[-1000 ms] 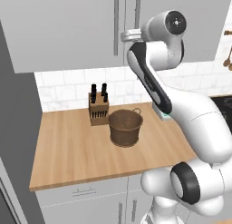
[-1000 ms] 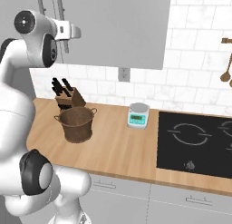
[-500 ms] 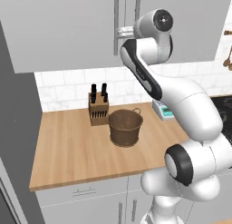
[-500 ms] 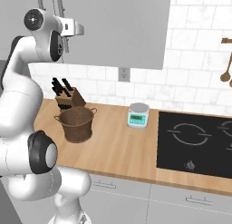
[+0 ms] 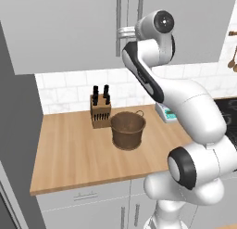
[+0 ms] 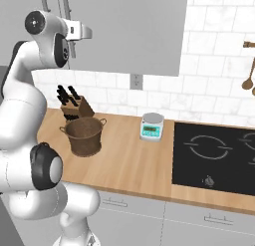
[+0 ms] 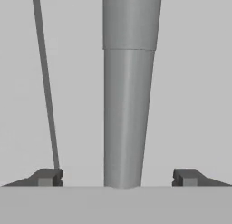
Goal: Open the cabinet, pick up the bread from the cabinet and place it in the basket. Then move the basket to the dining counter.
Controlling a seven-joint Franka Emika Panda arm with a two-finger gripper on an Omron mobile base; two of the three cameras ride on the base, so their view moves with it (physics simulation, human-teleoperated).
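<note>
The pale grey upper cabinet point(image 5: 65, 33) point(image 6: 134, 31) is closed, so the bread is hidden. My gripper point(image 5: 125, 32) point(image 6: 83, 32) point(image 7: 118, 177) is raised against the cabinet front and stands open. One vertical silver bar handle point(image 7: 129, 105) runs between its two fingertips point(image 7: 49, 177), with a gap on each side. The round dark-brown basket point(image 5: 128, 130) point(image 6: 84, 135) stands upright and empty on the wood worktop below the cabinet, well beneath the hand. The dining counter is out of view.
A knife block point(image 5: 100, 110) point(image 6: 74, 105) stands against the tiled wall just behind the basket. A small teal-and-white kitchen scale point(image 5: 165, 113) point(image 6: 151, 126) sits to the right. A black hob point(image 6: 214, 150) lies further right, with wooden spoons point(image 6: 249, 70) hanging above it.
The hand has swung left and in toward the cabinet front until the handle sits between the fingers. The basket and counter items have not moved.
</note>
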